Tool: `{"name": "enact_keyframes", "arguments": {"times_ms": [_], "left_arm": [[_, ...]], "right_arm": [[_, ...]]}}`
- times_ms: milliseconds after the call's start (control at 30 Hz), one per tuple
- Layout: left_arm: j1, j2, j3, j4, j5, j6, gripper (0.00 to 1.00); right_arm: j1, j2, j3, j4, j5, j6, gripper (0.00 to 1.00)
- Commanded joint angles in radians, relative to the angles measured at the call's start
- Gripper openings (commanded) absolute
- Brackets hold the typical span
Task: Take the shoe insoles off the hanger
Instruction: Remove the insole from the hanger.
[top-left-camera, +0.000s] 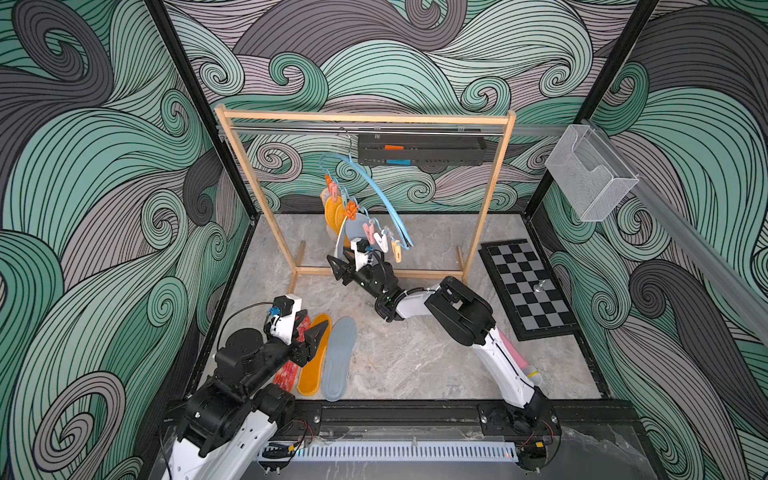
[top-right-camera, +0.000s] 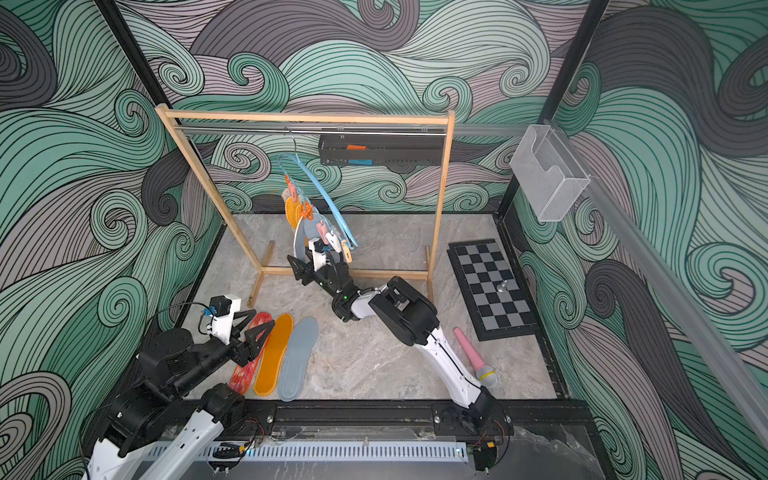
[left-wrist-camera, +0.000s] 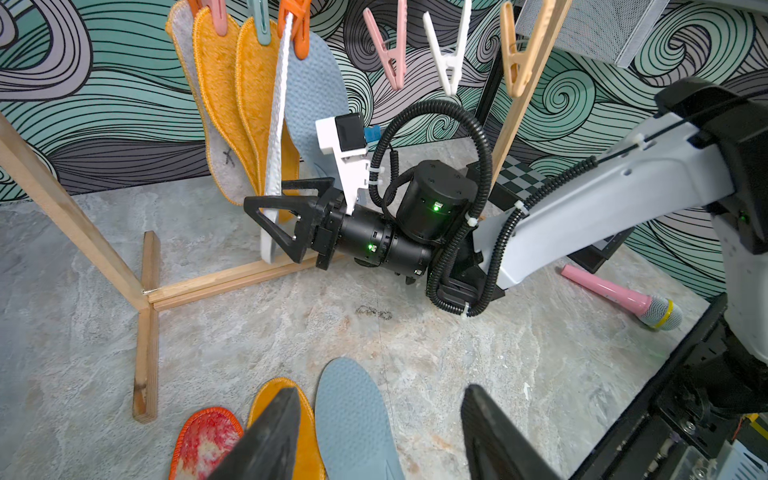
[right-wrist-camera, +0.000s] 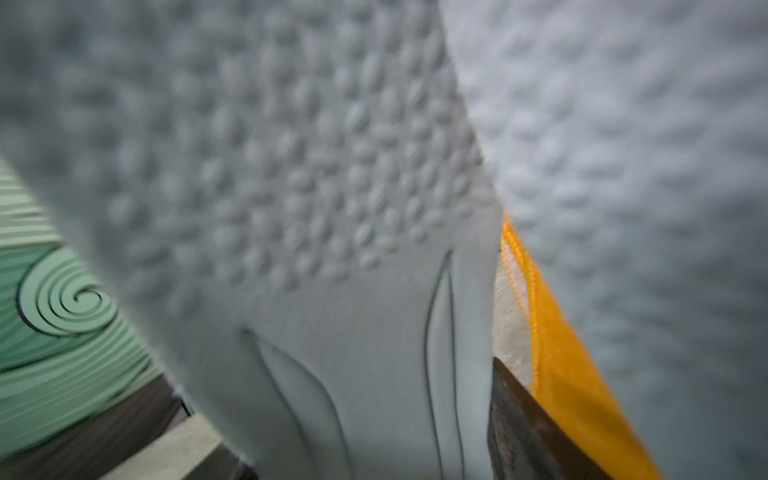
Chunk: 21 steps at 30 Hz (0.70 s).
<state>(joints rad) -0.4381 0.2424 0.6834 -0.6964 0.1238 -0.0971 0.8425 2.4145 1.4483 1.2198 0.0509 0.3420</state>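
At the centre of a top view, the right gripper straddles the lower end of the white dotted insole; the blurred wrist view leaves unclear whether its jaws are clamped. That insole hangs from the light blue arched plastic hanger, beside the grey-blue dimpled insole. At lower left, the left gripper, jaws apart and empty, hovers over the red-white mottled insole, orange fleecy insole and grey-blue smooth insole on the grey marbled floor.
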Motion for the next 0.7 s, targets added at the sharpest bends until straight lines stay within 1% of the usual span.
{"name": "enact_keyframes", "arguments": {"times_ms": [0,33,100,167,233,300,367,433,667], "left_arm": [[-0.007,0.007,-0.001,0.0,0.004,0.009,0.63],[-0.007,0.008,-0.001,0.001,0.004,0.008,0.63],[-0.007,0.01,0.0,0.0,0.003,0.009,0.63],[-0.007,0.01,-0.002,0.001,0.003,0.008,0.63],[-0.007,0.011,-0.002,0.002,0.002,0.008,0.63],[-0.007,0.01,-0.002,0.001,0.001,0.008,0.63],[-0.007,0.01,-0.001,0.0,0.0,0.008,0.63],[-0.007,0.009,-0.002,0.0,0.001,0.008,0.63],[-0.007,0.009,-0.001,0.0,0.0,0.008,0.63]], "right_arm": [[-0.02,0.01,0.011,0.03,-0.007,0.027,0.45],[-0.021,0.004,-0.001,0.034,-0.016,0.032,0.39],[-0.022,-0.008,-0.028,0.059,-0.036,0.031,0.3],[-0.025,-0.028,-0.06,0.075,-0.062,0.037,0.27],[-0.031,-0.052,-0.095,0.093,-0.115,0.044,0.22],[-0.04,-0.077,-0.131,0.109,-0.166,0.069,0.2],[-0.055,-0.094,-0.166,0.151,-0.228,0.107,0.2],[-0.077,-0.101,-0.189,0.194,-0.319,0.162,0.15],[-0.125,-0.132,-0.212,0.198,-0.539,0.299,0.09]]}}
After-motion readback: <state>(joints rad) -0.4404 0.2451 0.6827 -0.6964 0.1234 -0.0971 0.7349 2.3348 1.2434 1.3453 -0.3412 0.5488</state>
